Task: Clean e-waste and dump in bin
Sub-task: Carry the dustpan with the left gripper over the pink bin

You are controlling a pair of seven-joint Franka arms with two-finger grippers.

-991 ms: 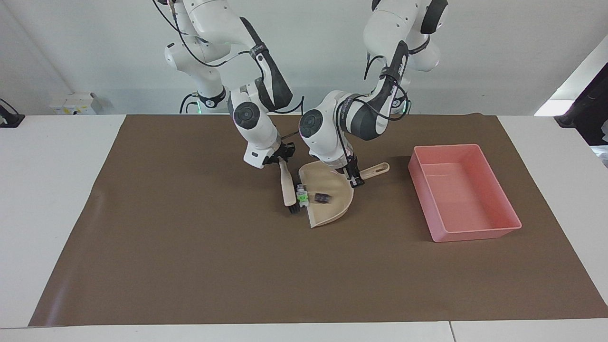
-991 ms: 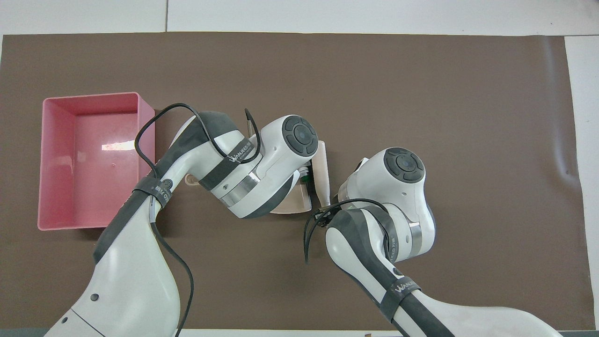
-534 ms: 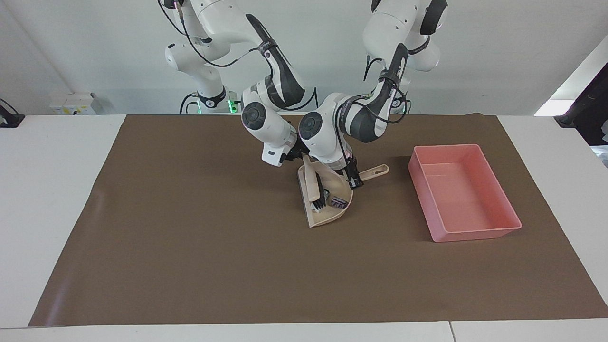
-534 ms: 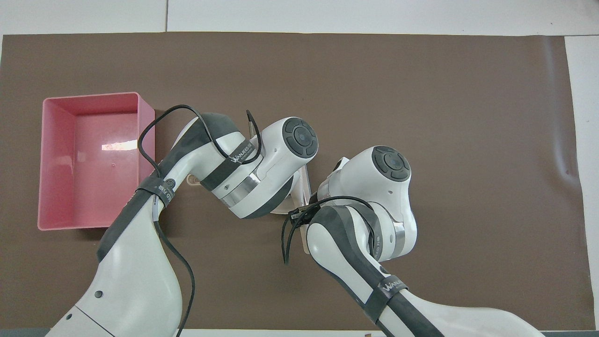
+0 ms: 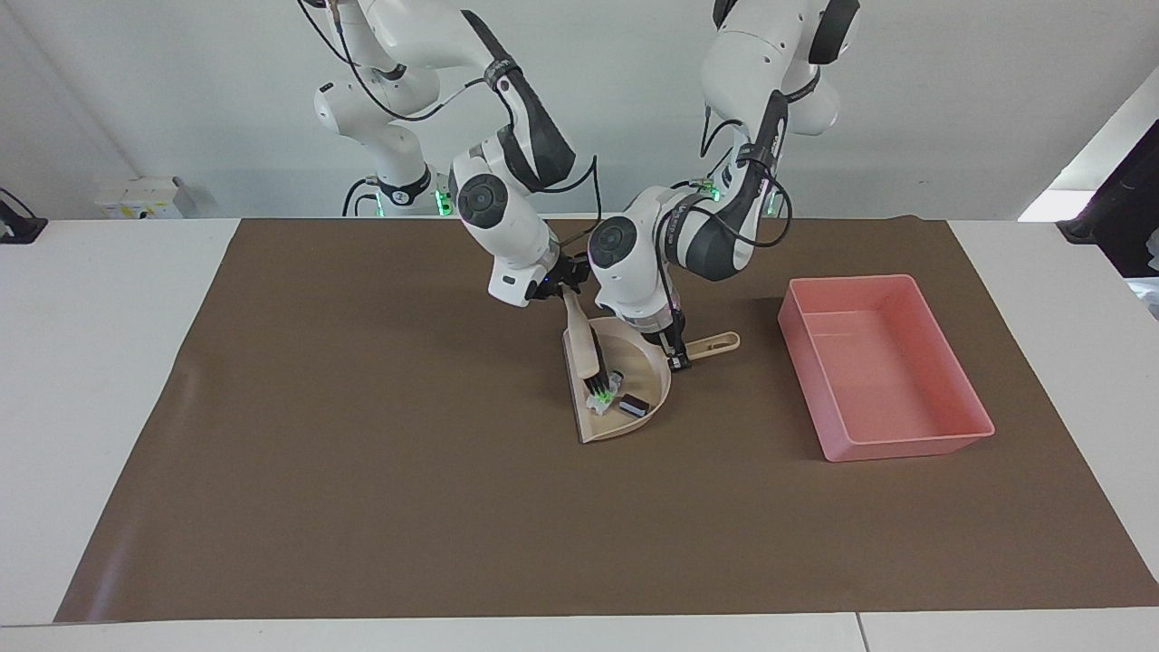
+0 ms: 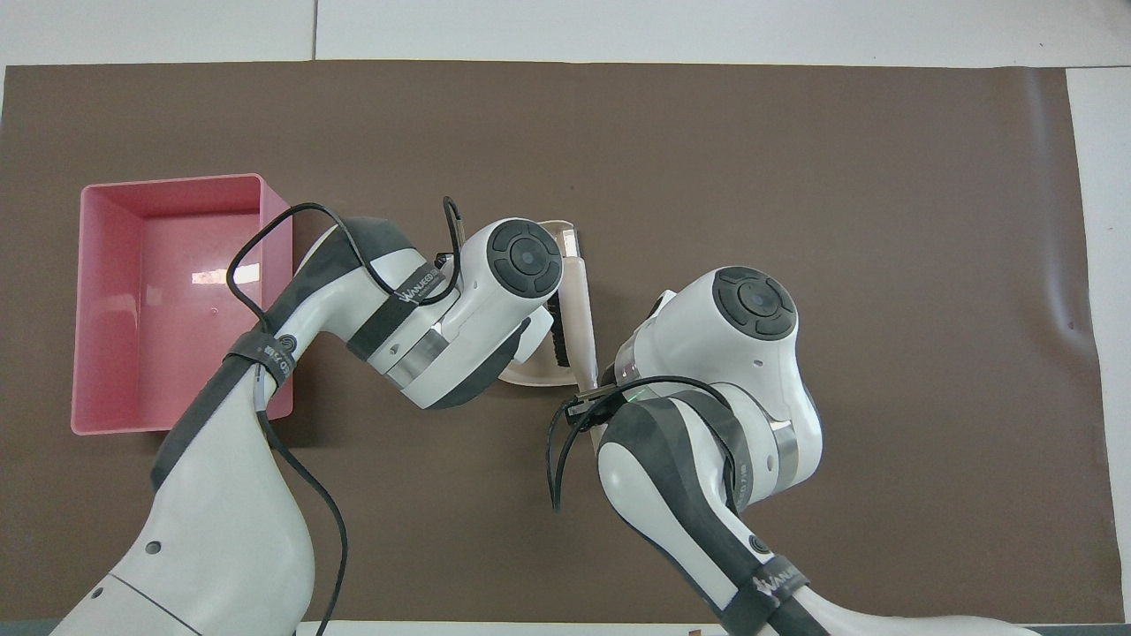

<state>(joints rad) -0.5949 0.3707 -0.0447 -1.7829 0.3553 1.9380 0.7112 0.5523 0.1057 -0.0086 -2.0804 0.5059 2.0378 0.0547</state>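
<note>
Since the earlier frames the brush [image 5: 584,349] has swept from the mat into the dustpan [image 5: 634,412], carrying the white-grey scrap with a green patch [image 5: 605,391] with it; the dark scrap [image 5: 633,405] has shifted deeper into the pan, and the pan's rear has been lowered.

The right gripper [image 5: 560,288] is clamped on the brush handle, bristles resting on the green-patched scrap inside the pan. The left gripper [image 5: 677,355] is clamped on the dustpan handle [image 5: 715,343], over the mat. Both scraps lie in the pan, just beside each other, the dark one toward the pan's curved back wall.

The pink bin [image 5: 942,444] stands on the brown mat [image 5: 362,507] toward the left arm's end of the counter [image 5: 90,362], well apart from the dustpan, with bare mat between them. The mat farther from the robots than the pan is open up to the mat's edge, which stops short of the counter's edge.

In the overhead view the left arm hides most of the dustpan [image 6: 530,378] and both scraps; only the brush [image 6: 576,309] and a strip of pan show. A corner of the bin [image 6: 168,185] is covered by that arm. Neither gripper's fingertips can be made out there.

Dark straps on both arms carry white lettering that appears to read "WANFEED"; only part is legible.
</note>
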